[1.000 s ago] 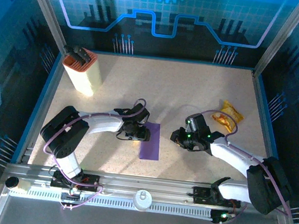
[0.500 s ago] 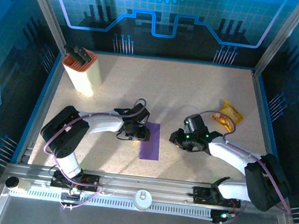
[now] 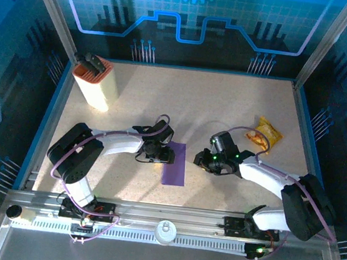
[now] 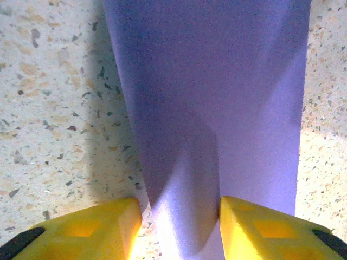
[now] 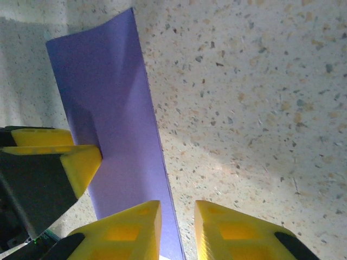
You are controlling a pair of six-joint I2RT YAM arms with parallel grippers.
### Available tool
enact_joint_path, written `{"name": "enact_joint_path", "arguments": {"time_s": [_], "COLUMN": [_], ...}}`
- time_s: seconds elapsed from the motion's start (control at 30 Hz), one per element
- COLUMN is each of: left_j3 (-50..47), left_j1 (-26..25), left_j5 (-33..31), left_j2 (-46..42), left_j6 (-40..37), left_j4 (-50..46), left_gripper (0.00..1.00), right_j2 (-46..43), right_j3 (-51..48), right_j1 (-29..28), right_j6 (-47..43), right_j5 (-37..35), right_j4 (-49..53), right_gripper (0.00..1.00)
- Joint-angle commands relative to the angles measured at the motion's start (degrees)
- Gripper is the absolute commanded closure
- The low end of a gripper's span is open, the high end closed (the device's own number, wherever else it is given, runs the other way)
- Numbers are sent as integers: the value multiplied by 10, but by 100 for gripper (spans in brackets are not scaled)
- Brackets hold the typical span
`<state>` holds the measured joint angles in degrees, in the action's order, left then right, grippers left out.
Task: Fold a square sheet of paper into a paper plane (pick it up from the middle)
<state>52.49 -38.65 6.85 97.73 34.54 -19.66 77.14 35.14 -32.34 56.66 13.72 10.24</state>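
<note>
Fingers (image 4: 87, 230) of your left gripper (image 4: 180, 227) pinch a middle hump in the square sheet of paper (image 4: 217, 81) (light, floppy, slippery); right gripper (image 5: 178, 227) hangs slightly open, empty.

1. From above, the speckled table (image 3: 238, 112) around the square sheet of paper (image 3: 174, 163) is bright, and the blue walls beyond are dim.
2. In the left wrist view, a soft dark shadow lies left of the sheet and a warm glare patch lies right of it.
3. There the left gripper (image 4: 180, 230) below the sheet is blurred.
4. In the right wrist view, speckles right of the sheet are sharp, and grey shade lies above and left of it.
</note>
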Motion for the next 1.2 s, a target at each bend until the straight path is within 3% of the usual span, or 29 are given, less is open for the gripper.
{"name": "enact_joint_path", "arguments": {"time_s": [0.0,1.17], "left_j3": [-7,-8], "left_j1": [4,4], "left_j5": [-54,-36], "left_j2": [30,50], "left_j6": [4,-14], "left_j4": [-13,5], "left_gripper": [54,54], "right_j2": [6,54], "right_j3": [16,24], "right_j1": [-11,-29], "right_j6": [-9,-4], "right_j5": [1,10], "right_j4": [1,-32], "right_gripper": [75,75]}}
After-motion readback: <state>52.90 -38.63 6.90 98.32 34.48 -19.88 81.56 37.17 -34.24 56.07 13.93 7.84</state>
